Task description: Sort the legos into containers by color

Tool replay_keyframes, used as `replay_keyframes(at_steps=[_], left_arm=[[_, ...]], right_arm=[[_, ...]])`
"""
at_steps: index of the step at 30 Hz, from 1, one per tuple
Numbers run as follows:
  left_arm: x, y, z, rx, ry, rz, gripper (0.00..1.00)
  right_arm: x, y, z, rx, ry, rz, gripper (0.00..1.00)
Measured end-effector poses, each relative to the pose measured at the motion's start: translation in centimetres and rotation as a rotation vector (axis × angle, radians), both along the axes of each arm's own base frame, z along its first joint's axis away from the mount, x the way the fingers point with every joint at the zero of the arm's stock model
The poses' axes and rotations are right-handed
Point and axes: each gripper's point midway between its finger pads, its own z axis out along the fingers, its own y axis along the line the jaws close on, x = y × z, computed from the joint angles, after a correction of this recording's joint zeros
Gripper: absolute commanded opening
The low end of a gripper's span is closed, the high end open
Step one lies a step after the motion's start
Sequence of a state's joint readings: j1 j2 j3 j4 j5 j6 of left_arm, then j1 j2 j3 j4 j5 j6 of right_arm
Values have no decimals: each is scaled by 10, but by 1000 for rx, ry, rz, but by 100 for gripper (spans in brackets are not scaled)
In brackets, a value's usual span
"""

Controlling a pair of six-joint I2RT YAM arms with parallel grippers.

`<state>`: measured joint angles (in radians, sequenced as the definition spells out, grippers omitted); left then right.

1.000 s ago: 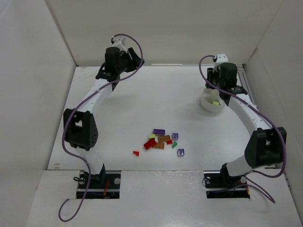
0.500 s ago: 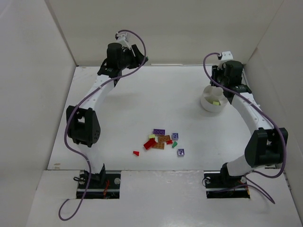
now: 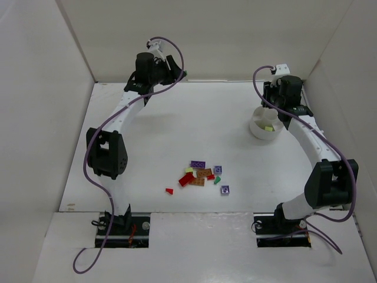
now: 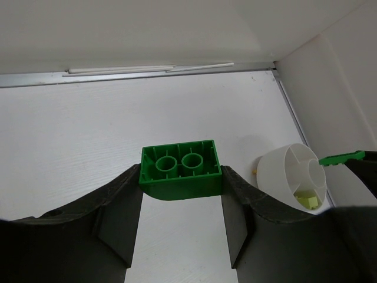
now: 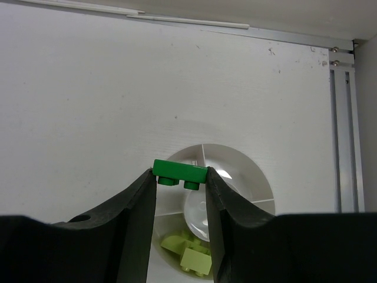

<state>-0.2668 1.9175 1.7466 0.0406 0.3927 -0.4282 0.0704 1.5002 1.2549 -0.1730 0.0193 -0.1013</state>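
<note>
My left gripper [image 4: 181, 183] is shut on a green brick [image 4: 181, 171], held high over the far side of the table [image 3: 177, 124]; in the top view it sits at the back [image 3: 154, 69]. My right gripper [image 5: 180, 177] is shut on a small flat green lego [image 5: 179, 171] right above the round white divided dish [image 5: 247, 177]. Pale yellow-green legos [image 5: 191, 250] lie in the dish's near compartment. The dish [image 3: 263, 125] shows under the right gripper [image 3: 286, 94] in the top view and also in the left wrist view [image 4: 291, 177]. A pile of red, purple, orange-brown and green legos [image 3: 200, 174] lies mid-table.
A lone red lego [image 3: 169, 190] and a purple one [image 3: 225, 189] lie apart from the pile. White walls enclose the table on three sides. A metal rail [image 5: 344, 118] runs along the right edge near the dish.
The left gripper has moved a little right and farther back with its green brick. The right gripper shifted a little over the dish, then stayed there.
</note>
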Motion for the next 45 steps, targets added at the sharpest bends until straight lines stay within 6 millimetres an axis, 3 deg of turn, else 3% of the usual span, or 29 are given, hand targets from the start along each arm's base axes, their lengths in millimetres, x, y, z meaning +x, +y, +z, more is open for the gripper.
replay_keyframes(at_steps=[37, 45], left_arm=[[-3, -4, 5, -10, -6, -31, 22], [2, -10, 2, -15, -5, -52, 22]], right_arm=[[-2, -1, -6, -1, 13, -4, 0], [-17, -13, -8, -13, 41, -59, 0]])
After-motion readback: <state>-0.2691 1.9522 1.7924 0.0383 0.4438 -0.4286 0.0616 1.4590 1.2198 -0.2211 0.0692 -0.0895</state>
